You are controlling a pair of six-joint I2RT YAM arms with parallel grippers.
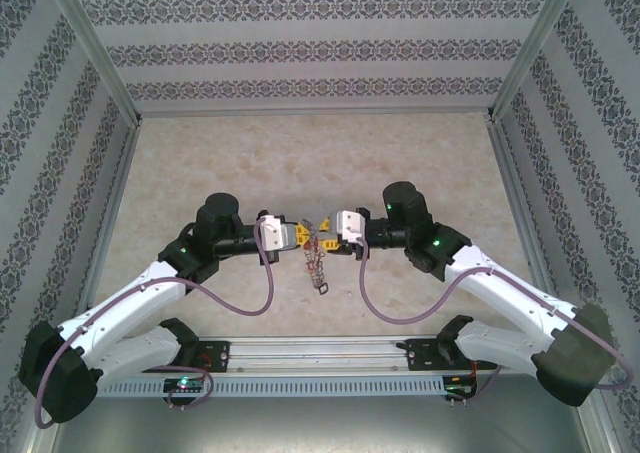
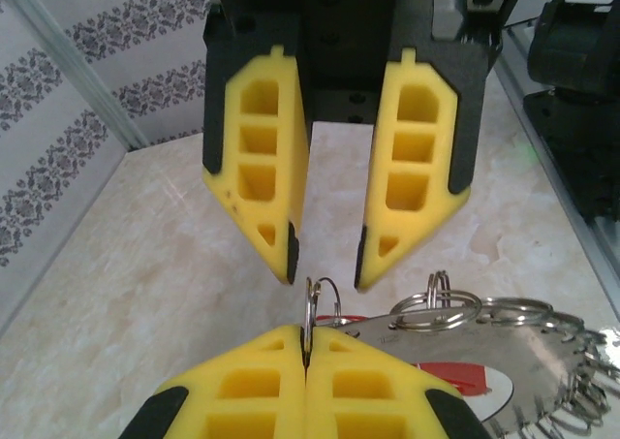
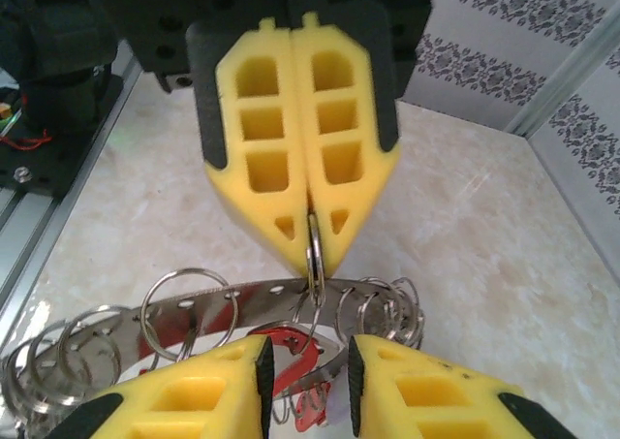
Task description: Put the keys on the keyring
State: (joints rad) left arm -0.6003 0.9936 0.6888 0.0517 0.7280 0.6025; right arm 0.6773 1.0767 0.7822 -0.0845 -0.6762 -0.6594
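The keyring (image 3: 232,301) is a grey metal band with holes, fringed with many small split rings, also seen in the left wrist view (image 2: 484,354) and hanging below the two grippers from above (image 1: 316,259). My left gripper (image 3: 312,257) (image 2: 306,340) (image 1: 303,235) is shut on one small split ring (image 3: 315,250) at the band's edge. Facing it, my right gripper (image 3: 307,357) (image 2: 325,265) (image 1: 330,229) is open, its fingers pointing at the held ring without touching. A red tag (image 3: 295,348) of the keys hangs under the band between them; the key blades are mostly hidden.
Pale marbled tabletop (image 1: 320,163) lies beneath, enclosed by patterned walls and metal frame posts (image 1: 100,53). The arm bases and a rail (image 1: 320,358) run along the near edge. Both arms meet mid-table, with their cables looping below.
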